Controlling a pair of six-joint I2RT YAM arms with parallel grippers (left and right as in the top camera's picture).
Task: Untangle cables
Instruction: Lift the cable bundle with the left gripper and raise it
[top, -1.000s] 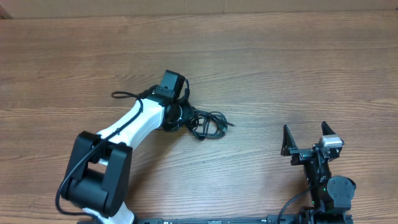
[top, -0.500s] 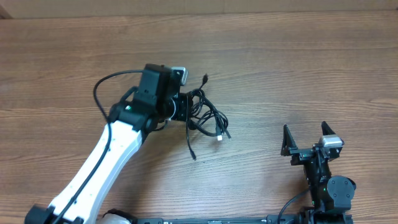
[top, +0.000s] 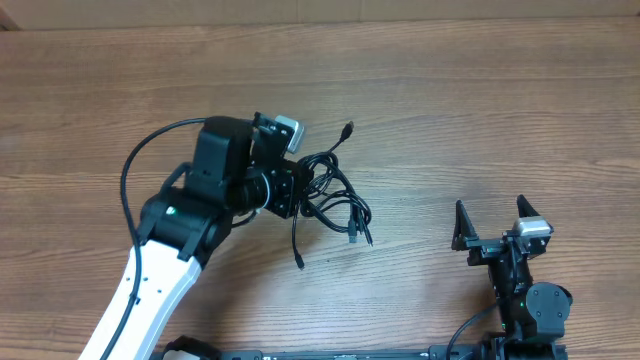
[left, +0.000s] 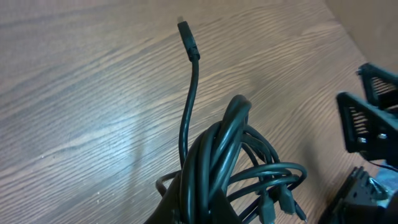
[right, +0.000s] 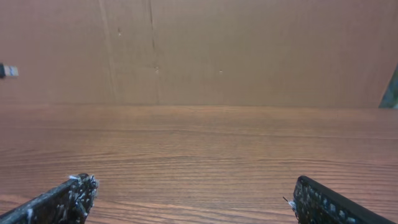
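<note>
The cables (top: 333, 198) are a bunch of thin black cords, and my left gripper (top: 298, 190) is shut on the bundle near its left side. Loose strands stick out of it: one plug end (top: 347, 130) points up-right and another (top: 299, 262) hangs toward the front. In the left wrist view the looped cables (left: 217, 155) rise from between my left gripper (left: 202, 210) fingers, with one plug end (left: 187, 36) standing out ahead. My right gripper (top: 491, 222) stands open at the front right with nothing between its fingers (right: 69, 196).
The wooden table (top: 480, 110) stretches all round. A brown cardboard wall (right: 249, 50) stands at the far edge. The left arm's own thick black cable (top: 135, 170) arcs out to the left of its wrist.
The left arm has risen and swung toward the camera, carrying the bundle with it. Strands have shaken loose and their plug ends now stick out. The right arm has not moved.
</note>
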